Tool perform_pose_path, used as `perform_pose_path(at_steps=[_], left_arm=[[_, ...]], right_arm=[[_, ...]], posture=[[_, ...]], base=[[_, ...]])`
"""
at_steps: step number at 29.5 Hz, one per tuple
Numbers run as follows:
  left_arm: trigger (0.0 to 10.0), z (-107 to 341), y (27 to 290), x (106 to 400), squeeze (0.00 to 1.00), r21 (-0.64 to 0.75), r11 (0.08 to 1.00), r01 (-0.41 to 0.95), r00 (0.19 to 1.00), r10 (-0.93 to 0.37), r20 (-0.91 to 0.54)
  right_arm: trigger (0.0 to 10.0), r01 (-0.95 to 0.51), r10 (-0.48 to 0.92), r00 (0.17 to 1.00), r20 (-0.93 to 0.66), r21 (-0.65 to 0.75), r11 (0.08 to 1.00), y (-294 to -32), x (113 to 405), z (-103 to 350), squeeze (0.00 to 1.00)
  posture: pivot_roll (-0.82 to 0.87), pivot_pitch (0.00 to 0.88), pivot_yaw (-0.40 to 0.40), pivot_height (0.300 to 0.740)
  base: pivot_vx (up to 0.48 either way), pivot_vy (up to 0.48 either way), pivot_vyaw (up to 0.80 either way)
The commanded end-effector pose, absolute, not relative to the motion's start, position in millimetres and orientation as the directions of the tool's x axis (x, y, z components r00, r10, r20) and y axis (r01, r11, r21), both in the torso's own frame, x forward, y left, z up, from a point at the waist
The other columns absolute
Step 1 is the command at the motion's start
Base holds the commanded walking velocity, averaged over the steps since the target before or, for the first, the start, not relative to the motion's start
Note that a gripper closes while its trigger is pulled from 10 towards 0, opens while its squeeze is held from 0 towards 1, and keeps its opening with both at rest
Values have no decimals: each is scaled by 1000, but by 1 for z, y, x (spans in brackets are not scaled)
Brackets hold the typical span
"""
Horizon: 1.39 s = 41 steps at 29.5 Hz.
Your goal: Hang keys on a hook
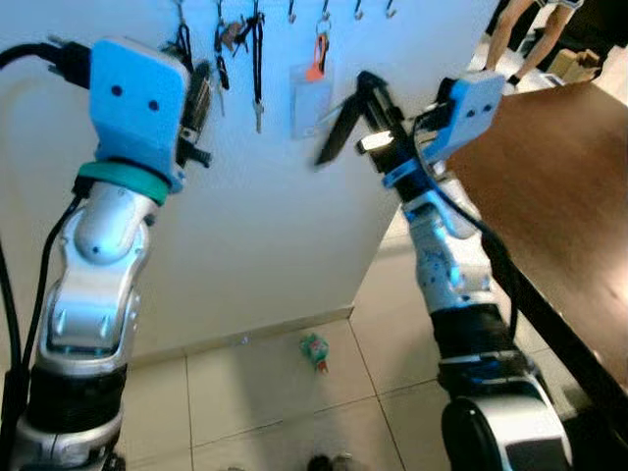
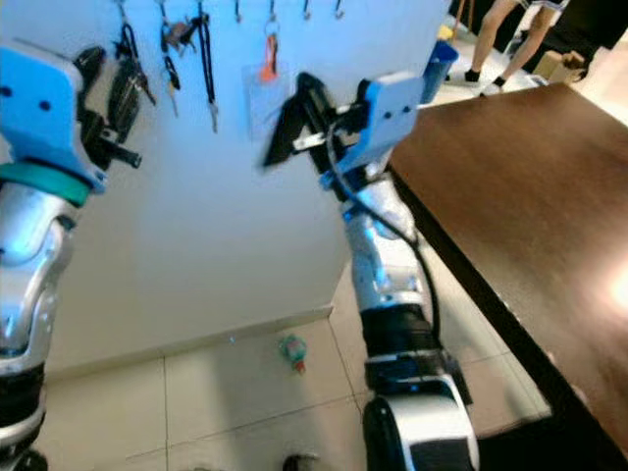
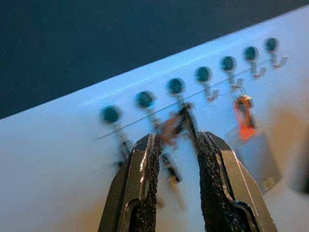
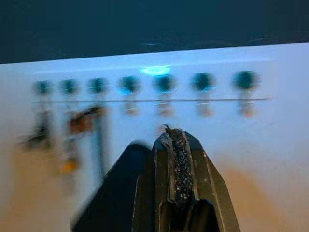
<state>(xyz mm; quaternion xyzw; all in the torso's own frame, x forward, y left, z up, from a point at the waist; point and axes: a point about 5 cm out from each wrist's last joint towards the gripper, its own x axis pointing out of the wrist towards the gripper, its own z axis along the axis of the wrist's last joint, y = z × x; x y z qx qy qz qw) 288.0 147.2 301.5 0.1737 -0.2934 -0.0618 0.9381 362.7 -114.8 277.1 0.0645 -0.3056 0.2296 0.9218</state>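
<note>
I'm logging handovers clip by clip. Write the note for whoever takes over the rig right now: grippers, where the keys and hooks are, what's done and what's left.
Left gripper: raised at the wall, fingers open, pointing at the row of hooks; nothing between them.
Right gripper: raised near the orange tag, holding keys with a black holder.
Other keys: hanging from hooks on the left part of the row, beside a black strap. The hooks to the right of the orange tag look free.
Done: the keys in the right gripper are not on a hook yet.
Left: hang them on a free hook, then lower both arms. A small green thing lies on the floor.
</note>
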Motion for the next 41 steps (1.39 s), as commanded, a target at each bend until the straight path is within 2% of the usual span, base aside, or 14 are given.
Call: perform_pose_path(at_steps=[1, 2, 6, 12, 15, 17, 18, 28, 33, 36, 41], left_arm=[[10000, 299, 145, 280, 0, 380, 923, 53, 819, -258, 512], [10000, 299, 145, 280, 0, 380, 923, 53, 819, -258, 512], [10000, 289, 141, 272, 0, 405, 903, 146, 821, -339, 460], [10000, 281, 136, 267, 0, 429, 865, 261, 808, -439, 394], [10000, 275, 131, 255, 0, 393, 812, 431, 762, -561, 324], [10000, 275, 131, 252, 0, 379, 803, 460, 750, -580, 319], [10000, 276, 129, 247, 0, 325, 800, 504, 735, -595, 327], [10000, 277, 129, 241, 0, 240, 803, 545, 724, -596, 347], [10000, 280, 131, 245, 0, 228, 815, 533, 731, -579, 362], [10000, 280, 130, 247, 0, 254, 806, 535, 726, -592, 349], [10000, 281, 129, 248, 0, 259, 801, 540, 727, -599, 337]], right_arm=[[10000, -447, 365, 683, 633, -34, 894, -119, 356, 283, 0], [10000, -447, 365, 683, 633, -34, 894, -119, 356, 283, 0], [10000, -416, 429, 586, 688, -199, 888, -118, 332, 290, 0], [10000, -396, 385, 553, 739, -173, 902, -123, 322, 302, 0], [10000, -407, 390, 552, 737, -170, 897, -123, 320, 299, 0], [10000, -410, 396, 549, 736, -176, 895, -123, 320, 299, 0], [10000, -410, 399, 544, 738, -181, 894, -123, 318, 298, 0], [10000, -405, 397, 558, 729, -178, 897, -124, 315, 292, 0], [10000, -376, 362, 596, 717, -149, 914, -126, 323, 287, 0], [10000, -350, 324, 648, 690, -109, 931, -122, 338, 282, 0], [10000, -372, 327, 686, 650, -73, 925, -116, 349, 273, 0]], posture=[[126, 0, 41, 740], [126, 0, 41, 740], [121, 0, 45, 740], [116, 0, 49, 740], [121, 0, 55, 740], [121, 0, 55, 740], [122, 0, 55, 740], [117, 0, 63, 740], [106, 0, 75, 740], [113, 0, 77, 740], [116, 0, 81, 740]], base=[[368, 0, 0], [368, 0, 0], [353, 0, 0], [52, 0, 0], [0, 0, 0], [0, 0, 0], [0, 0, 0], [0, 0, 0], [0, 0, 0], [0, 0, 0], [0, 0, 0]])
